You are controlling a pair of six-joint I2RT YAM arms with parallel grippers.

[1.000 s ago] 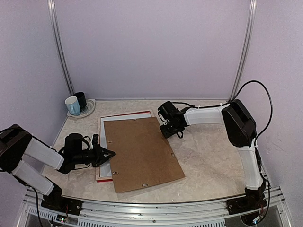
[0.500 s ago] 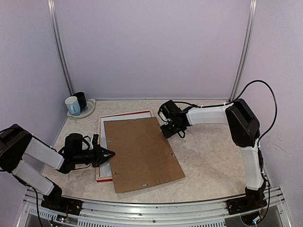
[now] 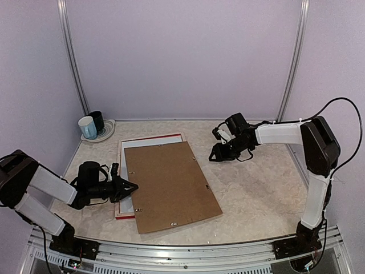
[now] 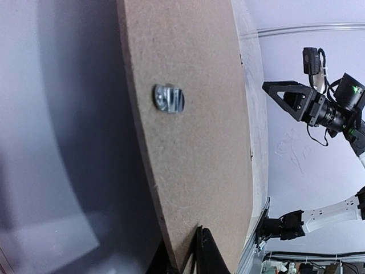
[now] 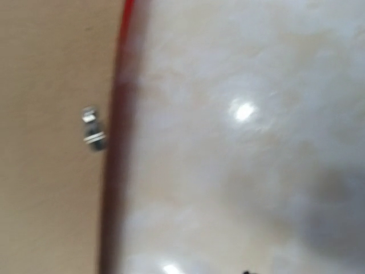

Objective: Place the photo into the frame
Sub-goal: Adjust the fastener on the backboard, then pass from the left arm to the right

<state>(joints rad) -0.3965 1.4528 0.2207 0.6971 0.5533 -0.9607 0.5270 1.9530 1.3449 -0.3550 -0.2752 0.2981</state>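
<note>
The frame (image 3: pixel 153 137) lies flat at the table's left, showing a red edge and a white inner strip. A brown backing board (image 3: pixel 171 185) lies askew over it, its near right corner hanging past the frame onto the table. The photo is hidden. My left gripper (image 3: pixel 130 187) is shut on the board's left edge; the left wrist view shows its fingers (image 4: pixel 208 257) pinching that edge (image 4: pixel 194 114) below a metal clip (image 4: pixel 168 99). My right gripper (image 3: pixel 215 153) hangs open and empty over bare table, right of the board. The blurred right wrist view shows the frame's red edge (image 5: pixel 117 142).
A light blue mug (image 3: pixel 87 128) and a dark mug (image 3: pixel 97 121) stand on a plate at the back left corner. Purple walls close the back and sides. An aluminium rail (image 3: pixel 182 251) runs along the near edge between the arm bases.
My right gripper has pulled away from the board's far right corner and swung right over the table, its jaws a little wider. The left gripper and the board have stayed put.
</note>
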